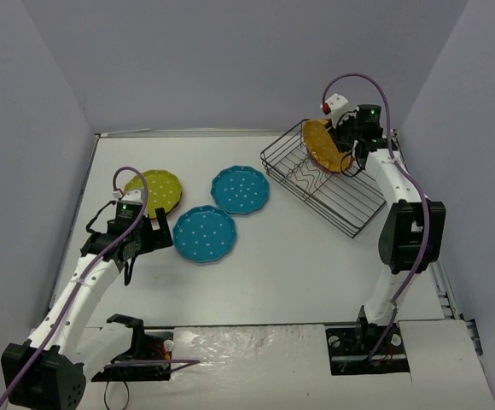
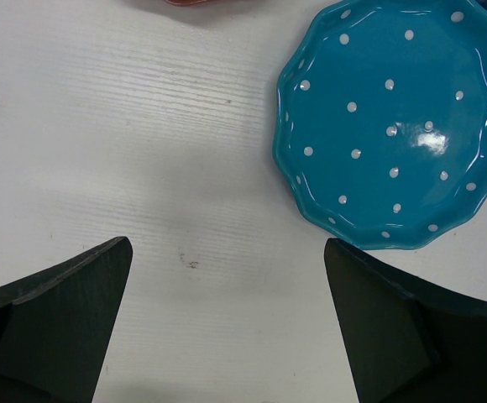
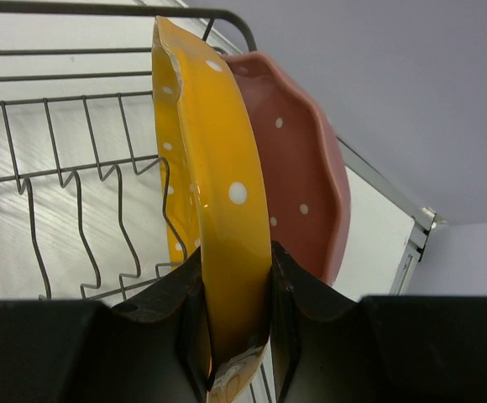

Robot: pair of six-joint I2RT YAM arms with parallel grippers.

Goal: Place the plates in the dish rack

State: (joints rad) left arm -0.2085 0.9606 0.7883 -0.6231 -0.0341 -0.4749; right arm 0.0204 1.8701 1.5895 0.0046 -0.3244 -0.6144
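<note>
two arms are at work over the table. my left arm lies low and bent, wrist pointing down, so the left claw hangs just above bare tabletop beside the nearer blue plate. my right arm stands tall with the elbow up, reaching to the far end of the rack, which sits angled at the back right of the table. i count six plates: the nearer blue plate and the farther blue plate just behind it, a green plate lying on a reddish plate that shows only its edge, and an orange plate with a pink plate close behind it, both upright at the rack's far end. one rack. the left claw is spread wide and touches nothing. the right claw is clamped on the orange plate's rim, one finger on each face.
</note>
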